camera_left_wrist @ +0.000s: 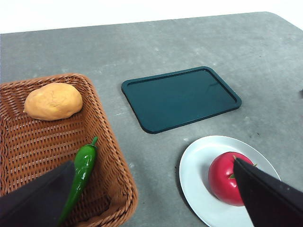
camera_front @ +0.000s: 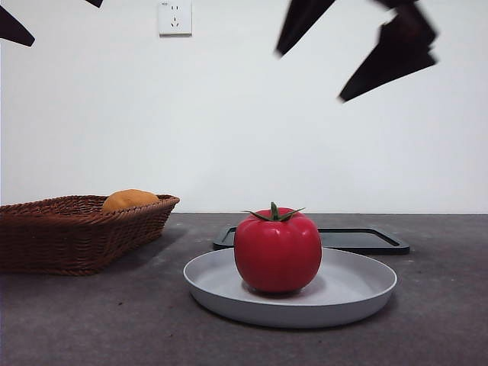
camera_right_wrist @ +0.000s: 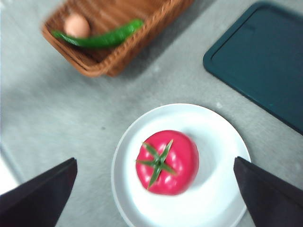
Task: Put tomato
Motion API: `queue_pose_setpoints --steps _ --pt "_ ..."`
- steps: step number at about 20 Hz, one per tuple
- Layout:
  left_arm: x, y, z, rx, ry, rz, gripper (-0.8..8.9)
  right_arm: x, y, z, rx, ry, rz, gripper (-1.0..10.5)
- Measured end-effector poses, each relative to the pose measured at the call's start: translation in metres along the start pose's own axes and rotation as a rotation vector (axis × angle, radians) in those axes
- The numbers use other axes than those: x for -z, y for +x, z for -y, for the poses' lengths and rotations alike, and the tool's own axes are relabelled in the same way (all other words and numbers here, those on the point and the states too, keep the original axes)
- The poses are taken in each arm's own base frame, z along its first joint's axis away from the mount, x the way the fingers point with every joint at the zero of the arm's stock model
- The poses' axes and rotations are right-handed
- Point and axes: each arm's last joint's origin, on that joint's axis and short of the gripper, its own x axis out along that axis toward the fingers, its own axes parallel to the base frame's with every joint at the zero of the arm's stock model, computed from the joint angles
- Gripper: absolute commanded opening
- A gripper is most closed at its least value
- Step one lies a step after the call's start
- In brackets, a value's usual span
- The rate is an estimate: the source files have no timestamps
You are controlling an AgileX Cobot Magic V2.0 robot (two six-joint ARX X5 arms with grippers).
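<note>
While right tool (camera_right_wrist: 154, 189) hovers agape, tomato (camera_front: 277, 250) sits plated.

Plain white wall (camera_front: 244, 137) w/ 1 power socket (camera_front: 174, 17); grey mottled tabletop (camera_front: 91, 320), even light.

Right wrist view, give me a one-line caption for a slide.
Open right gripper above a red tomato sitting upright on a white plate, beside a dark tray and wicker basket.

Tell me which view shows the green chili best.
Left wrist view: the green chili lies sharp in the basket, partly behind the left end effector. Right wrist shows it blurred; front view hides it behind the basket wall.
</note>
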Motion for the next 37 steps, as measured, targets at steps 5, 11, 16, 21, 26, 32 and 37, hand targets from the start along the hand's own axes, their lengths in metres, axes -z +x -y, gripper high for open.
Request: queue_pose_setpoints --steps 5,11,16,21,26,32,37 --pt "0.000 0.000 0.000 0.000 0.000 0.000 6.57 -0.019 0.055 -0.011 0.092 -0.036 -0.159 5.9" --pt "0.000 0.000 0.000 0.000 0.000 0.000 6.57 -0.010 0.106 -0.007 0.194 -0.042 -0.365 5.9" --pt "0.000 0.000 0.000 0.000 0.000 0.000 6.57 0.002 0.133 0.000 0.209 -0.033 -0.454 5.9" --pt "0.000 0.000 0.000 0.000 0.000 0.000 6.57 0.009 0.148 0.002 0.205 -0.013 -0.501 5.9" --pt "0.000 0.000 0.000 0.000 0.000 0.000 6.57 0.019 0.162 0.006 0.221 0.020 -0.567 4.2" --pt "0.000 0.000 0.000 0.000 0.000 0.000 6.57 0.016 0.161 0.006 0.227 0.029 -0.560 2.4" --pt "0.000 0.000 0.000 0.000 0.000 0.000 6.57 -0.028 0.144 0.008 0.245 0.036 -0.441 2.4"
